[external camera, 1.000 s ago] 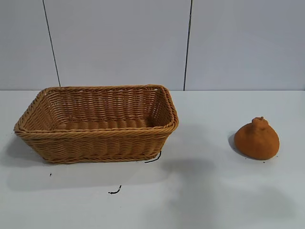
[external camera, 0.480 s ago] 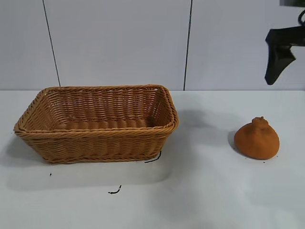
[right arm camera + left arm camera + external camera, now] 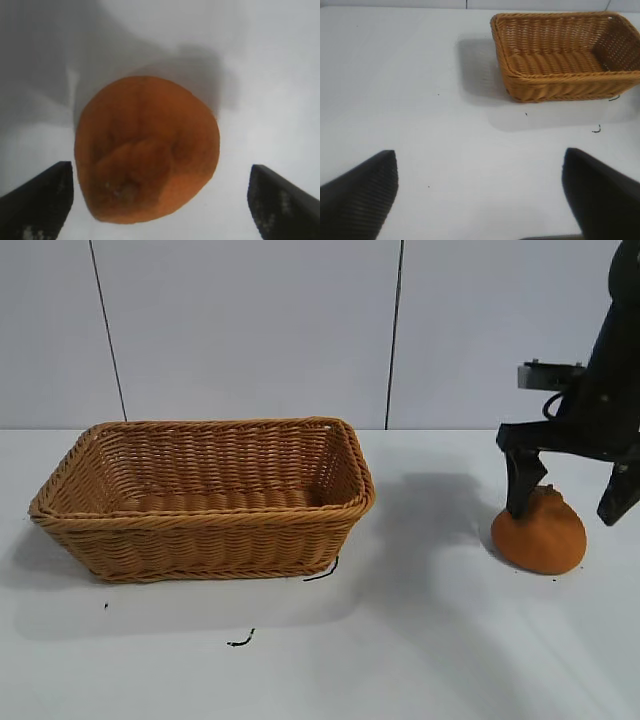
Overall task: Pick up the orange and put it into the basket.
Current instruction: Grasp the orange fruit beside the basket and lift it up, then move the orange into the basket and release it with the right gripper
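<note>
The orange (image 3: 540, 537) is a dull-orange lump with a small knob on top, resting on the white table at the right. My right gripper (image 3: 562, 518) is open and low over it, one black finger on each side and neither touching. In the right wrist view the orange (image 3: 147, 150) lies between the open fingers of the right gripper (image 3: 159, 166). The basket (image 3: 200, 517), tan woven wicker and empty, stands at the left. The left wrist view shows the basket (image 3: 570, 76) farther off and my left gripper (image 3: 480, 151) open and empty above bare table; it is outside the exterior view.
Two small black marks lie on the white table (image 3: 420, 640), one (image 3: 240, 640) in front of the basket and one (image 3: 322, 570) at its front right corner. A grey panelled wall (image 3: 250, 330) stands behind the table.
My right arm came down from the upper right into view and now has its open fingers either side of the orange. The orange and the basket have not moved.
</note>
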